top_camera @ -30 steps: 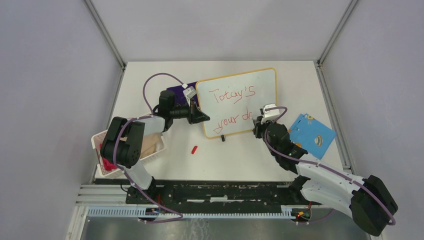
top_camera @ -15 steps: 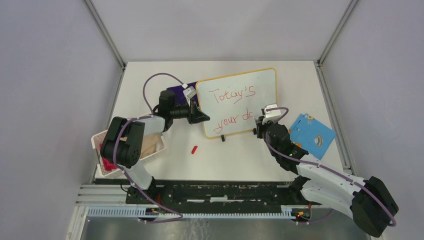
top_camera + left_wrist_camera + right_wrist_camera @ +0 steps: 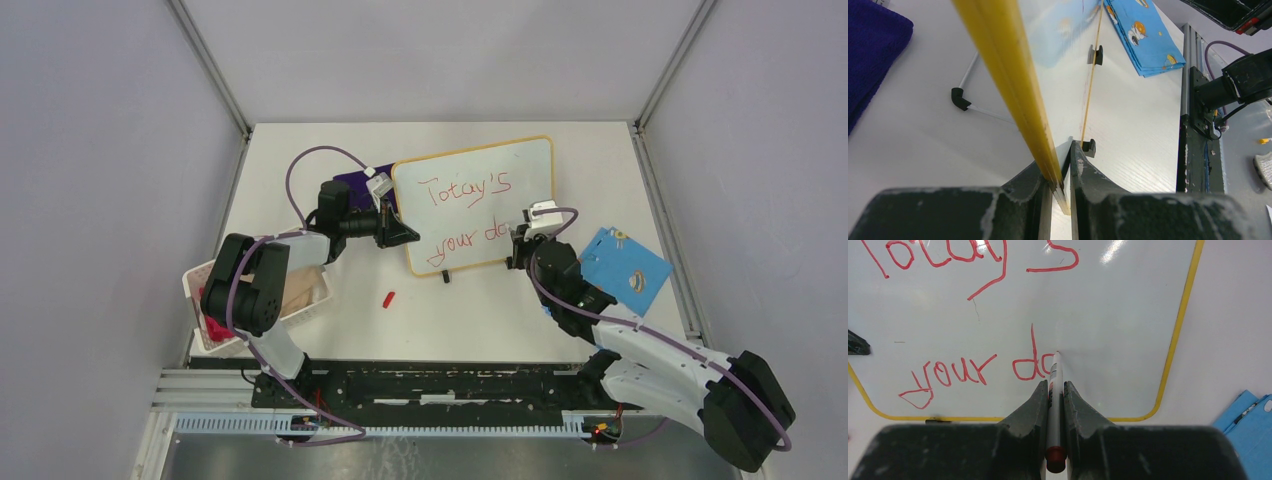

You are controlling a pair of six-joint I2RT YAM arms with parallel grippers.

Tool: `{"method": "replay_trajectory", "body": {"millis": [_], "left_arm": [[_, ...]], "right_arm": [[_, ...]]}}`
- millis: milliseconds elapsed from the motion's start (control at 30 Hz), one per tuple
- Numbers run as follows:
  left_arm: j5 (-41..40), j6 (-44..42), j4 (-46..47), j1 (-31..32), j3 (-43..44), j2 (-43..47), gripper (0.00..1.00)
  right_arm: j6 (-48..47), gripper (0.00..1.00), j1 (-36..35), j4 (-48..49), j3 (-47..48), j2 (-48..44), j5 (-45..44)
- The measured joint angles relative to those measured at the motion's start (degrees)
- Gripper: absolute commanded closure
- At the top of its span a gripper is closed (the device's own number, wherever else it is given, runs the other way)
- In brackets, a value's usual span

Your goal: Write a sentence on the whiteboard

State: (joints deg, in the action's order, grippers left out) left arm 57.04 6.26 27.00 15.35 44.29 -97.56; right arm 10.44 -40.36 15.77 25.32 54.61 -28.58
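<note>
Right wrist view shows the right gripper (image 3: 1054,386) clenched on a marker (image 3: 1054,405). The barrel runs up between the two fingers and its tip sits at the lower middle of the whiteboard (image 3: 1108,305). The sentence (image 3: 948,375) is in red on two lines. The first word, ending in "'s", runs along the top of the frame. Below it comes "your", then a "d" and a rounded letter that the tip sits just beside. The barrel hides the point of contact, so I cannot tell whether the tip presses on the glossy surface or hangs just off it.

In the left wrist view the left gripper (image 3: 1060,165) grasps the board's yellow frame edge, pinched between its fingers, which steadies the board for the writing arm. In the top external view the board sits in the upper centre of the table (image 3: 290,140), turned askew. A folded blue cloth (image 3: 625,268) lies to its right and a purple cloth (image 3: 352,182) at its upper left corner.

The step in hand appears to be the last word of the second line, caught mid-word. The next move calls for closing the rounded letter and then drawing a tailed letter to its right. That means short strokes at even pressure, kept inside the yellow frame at the lower right, where there is white space to spare. The left grip needs to be firm enough that the board does not slide under the marker.
</note>
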Motion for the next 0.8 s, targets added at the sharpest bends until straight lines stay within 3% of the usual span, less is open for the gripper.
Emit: {"method": "replay_trajectory", "body": {"millis": [800], "left_arm": [[-0.04,-0.07,0.04,0.15,0.02,0.0,0.98]], "right_arm": [[0.39,1.0,0.35,0.0,-1.75,0.31,0.59]]}}
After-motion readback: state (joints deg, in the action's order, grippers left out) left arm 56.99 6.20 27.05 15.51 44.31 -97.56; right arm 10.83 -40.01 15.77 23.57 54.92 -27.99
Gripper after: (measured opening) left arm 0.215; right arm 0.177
